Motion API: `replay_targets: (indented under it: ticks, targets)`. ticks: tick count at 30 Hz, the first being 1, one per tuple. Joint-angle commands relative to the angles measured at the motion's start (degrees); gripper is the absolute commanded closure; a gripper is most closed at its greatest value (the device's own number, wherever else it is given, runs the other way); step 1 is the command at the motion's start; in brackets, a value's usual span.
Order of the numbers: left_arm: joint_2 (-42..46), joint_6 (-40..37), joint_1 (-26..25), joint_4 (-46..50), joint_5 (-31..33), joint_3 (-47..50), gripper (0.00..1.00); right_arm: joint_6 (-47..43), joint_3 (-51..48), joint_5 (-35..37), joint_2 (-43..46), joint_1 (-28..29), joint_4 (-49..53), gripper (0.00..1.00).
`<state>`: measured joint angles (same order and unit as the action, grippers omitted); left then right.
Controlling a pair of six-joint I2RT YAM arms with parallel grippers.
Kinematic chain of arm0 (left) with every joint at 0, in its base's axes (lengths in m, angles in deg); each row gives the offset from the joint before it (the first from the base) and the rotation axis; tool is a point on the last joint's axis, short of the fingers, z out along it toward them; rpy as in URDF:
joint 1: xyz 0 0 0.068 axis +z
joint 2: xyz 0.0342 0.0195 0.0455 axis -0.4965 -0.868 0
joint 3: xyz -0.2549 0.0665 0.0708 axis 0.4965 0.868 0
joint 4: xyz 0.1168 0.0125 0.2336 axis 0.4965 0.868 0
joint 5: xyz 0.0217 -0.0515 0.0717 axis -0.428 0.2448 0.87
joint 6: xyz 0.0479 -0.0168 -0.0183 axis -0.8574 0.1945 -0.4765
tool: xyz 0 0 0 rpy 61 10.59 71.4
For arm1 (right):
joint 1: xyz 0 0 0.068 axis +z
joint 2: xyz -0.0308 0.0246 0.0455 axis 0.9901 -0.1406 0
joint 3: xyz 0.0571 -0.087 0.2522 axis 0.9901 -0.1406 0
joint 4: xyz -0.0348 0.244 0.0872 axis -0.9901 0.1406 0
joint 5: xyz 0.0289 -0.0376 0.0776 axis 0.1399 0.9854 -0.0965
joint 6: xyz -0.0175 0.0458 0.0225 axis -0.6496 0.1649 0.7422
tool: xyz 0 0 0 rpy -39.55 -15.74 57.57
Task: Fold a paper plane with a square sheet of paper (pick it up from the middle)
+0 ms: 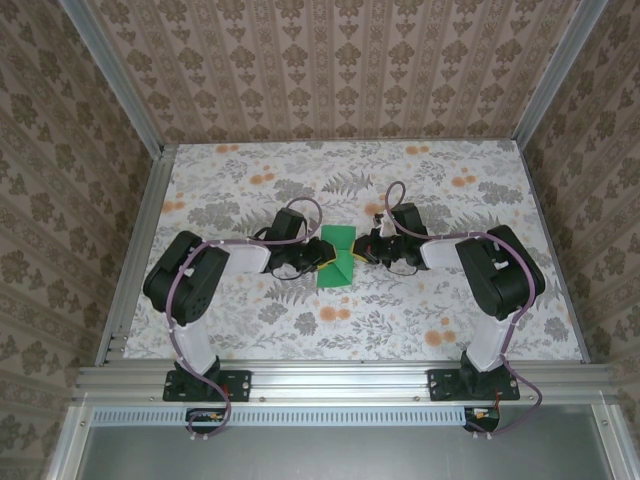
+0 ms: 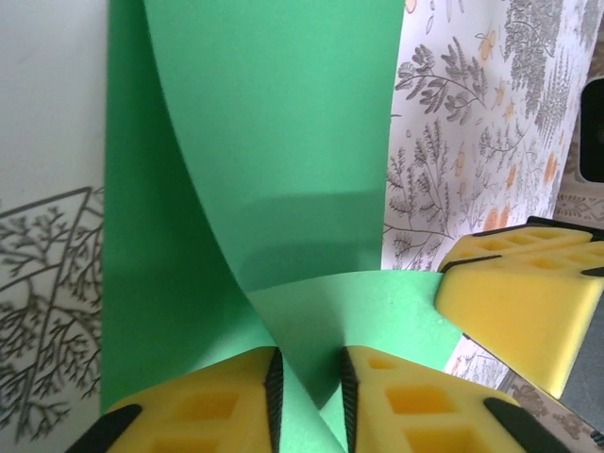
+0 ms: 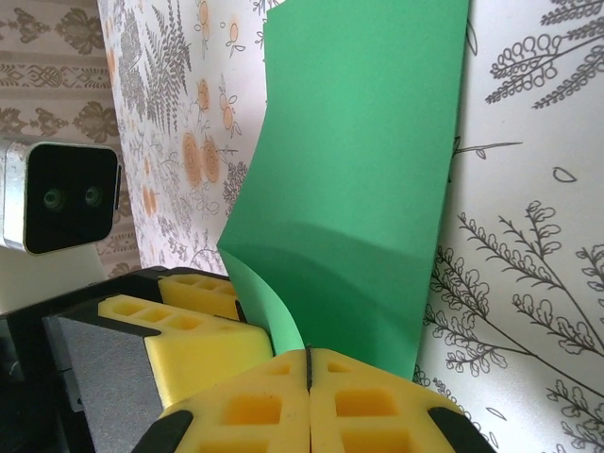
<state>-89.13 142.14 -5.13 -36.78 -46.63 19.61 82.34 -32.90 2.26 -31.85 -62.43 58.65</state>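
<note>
The square sheet of paper (image 1: 338, 262) is bright green and lies bent at the table's middle, between my two grippers. My left gripper (image 1: 318, 258) comes at it from the left. In the left wrist view its yellow fingers (image 2: 222, 401) stand a little apart, with a raised curl of the sheet (image 2: 283, 170) running through the gap at my left gripper (image 2: 310, 368). My right gripper (image 3: 308, 357) is shut, and the sheet's (image 3: 368, 170) near edge is pinched in its seam. A paper plane is out of view.
The floral table (image 1: 400, 320) is walled by patterned panels, with a metal rail along its near edge (image 1: 340, 380). The other arm's yellow fingers (image 2: 514, 297) (image 3: 184, 326) sit very close in each wrist view. The left wrist's camera housing (image 3: 61, 193) shows at left.
</note>
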Motion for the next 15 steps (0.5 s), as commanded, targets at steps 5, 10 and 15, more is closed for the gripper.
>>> replay_targets:
  ticks: [5,10,15]
  targets:
    - [-0.7,-2.1,-0.2,-1.7,0.4,-1.7,0.87,0.6,-0.8,-1.4,1.1,-0.7,-0.1,0.91]
    - [2.0,-5.1,-0.1,2.5,2.4,-2.0,0.93,-4.7,-0.2,2.7,5.6,-1.4,8.7,0.73]
    - [8.6,-12.0,-0.2,14.7,6.4,-3.7,0.94,-12.8,0.9,11.1,14.6,-1.5,21.2,0.43]
